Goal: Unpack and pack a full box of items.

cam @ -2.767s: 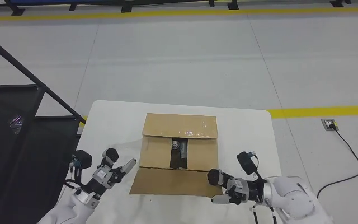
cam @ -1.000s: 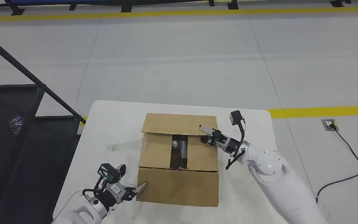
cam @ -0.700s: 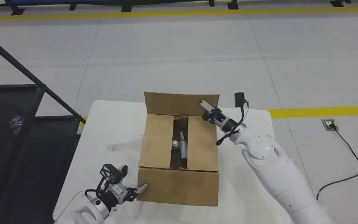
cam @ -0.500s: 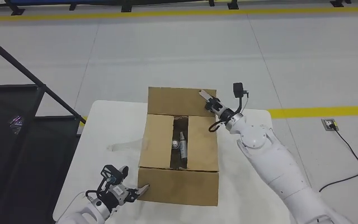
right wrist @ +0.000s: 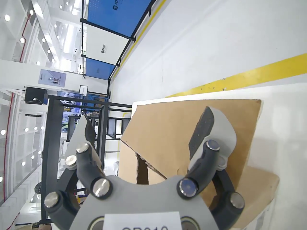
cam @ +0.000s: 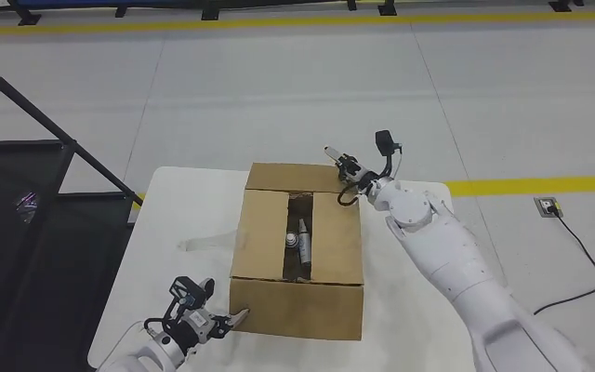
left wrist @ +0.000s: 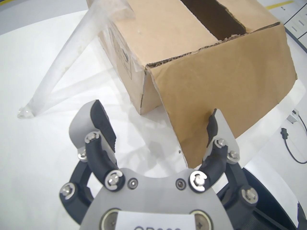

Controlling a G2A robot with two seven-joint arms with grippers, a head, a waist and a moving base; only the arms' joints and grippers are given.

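At centre frame, a brown cardboard box (cam: 297, 244); left hand (cam: 232, 321) lower left, right hand (cam: 335, 156) above, both spread wide.

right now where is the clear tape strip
Top view: the clear tape strip slants from the cardboard box's left-hand side down onto the table, ahead of the left gripper.

Pale grey floor (cam: 279, 84), yellow line (cam: 521, 186), black frame (cam: 37, 242) beside white table (cam: 186, 205)
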